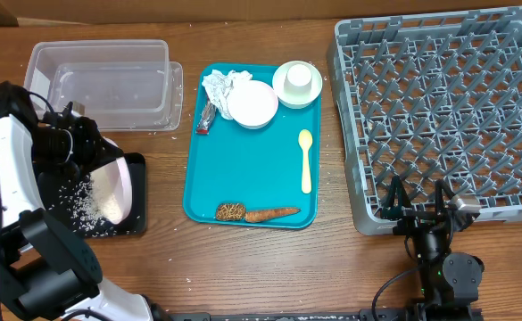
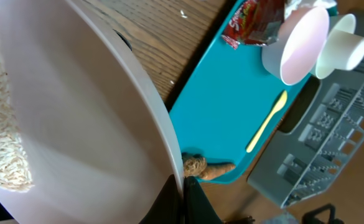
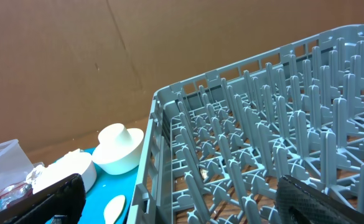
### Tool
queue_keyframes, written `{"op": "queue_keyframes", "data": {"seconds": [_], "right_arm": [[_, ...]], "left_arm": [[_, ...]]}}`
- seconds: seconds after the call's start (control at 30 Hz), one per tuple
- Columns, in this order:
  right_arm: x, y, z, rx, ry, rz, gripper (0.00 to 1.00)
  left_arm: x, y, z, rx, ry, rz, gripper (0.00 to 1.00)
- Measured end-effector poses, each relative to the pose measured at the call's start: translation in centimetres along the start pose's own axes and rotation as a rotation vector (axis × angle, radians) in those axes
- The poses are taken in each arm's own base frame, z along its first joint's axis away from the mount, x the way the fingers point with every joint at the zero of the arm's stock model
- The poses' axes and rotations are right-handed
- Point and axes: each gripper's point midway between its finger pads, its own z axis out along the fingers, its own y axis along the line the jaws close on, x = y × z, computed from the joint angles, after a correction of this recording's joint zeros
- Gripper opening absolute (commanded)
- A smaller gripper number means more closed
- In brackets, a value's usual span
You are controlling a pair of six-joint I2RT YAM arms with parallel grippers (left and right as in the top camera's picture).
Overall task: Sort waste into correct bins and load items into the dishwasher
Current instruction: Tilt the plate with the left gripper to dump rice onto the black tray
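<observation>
- Presently the left pincer (image 2: 180,198) is clamped on the rim of the pale pink plate (image 1: 115,189). The plate is tilted over the black tray (image 1: 138,223) at the left of the overhead frame.
- Rice grains (image 1: 86,207) sit on the plate's lower part, and the left arm hides much of the tray.
- Just above, upper left, the clear tub (image 1: 109,85) stands on the bench (image 1: 332,276).
- At centre, the teal tray (image 1: 252,169) carries:
  - at its top: napkin (image 1: 222,86), red wrapper (image 1: 207,116), pink bowl (image 1: 253,102), white cup (image 1: 298,80)
  - at right: yellow spoon (image 1: 305,160)
  - at the bottom edge: brown chunk (image 1: 231,211) just beside the carrot stick (image 1: 274,214)
- The grey dish rack (image 1: 448,116) fills the right side.
- At lower right, the right pincer (image 1: 418,198) stands wide apart and empty against the rack's front wall.
</observation>
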Motion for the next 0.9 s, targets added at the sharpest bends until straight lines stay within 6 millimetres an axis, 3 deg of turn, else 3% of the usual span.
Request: {"op": "queue_keyframes", "data": {"seconds": [0.3, 0.7, 0.9], "right_arm": [[0.0, 0.0, 0.0, 0.000, 0.000, 0.000, 1.00], [0.0, 0.0, 0.0, 0.000, 0.000, 0.000, 1.00], [0.0, 0.0, 0.0, 0.000, 0.000, 0.000, 1.00]], "left_arm": [[0.2, 0.1, -0.9, 0.067, 0.001, 0.005, 0.04], [-0.6, 1.3, -4.5, 0.255, -0.087, -0.063, 0.04], [-0.4, 0.6, -5.7, 0.358, -0.105, -0.061, 0.04]]}}
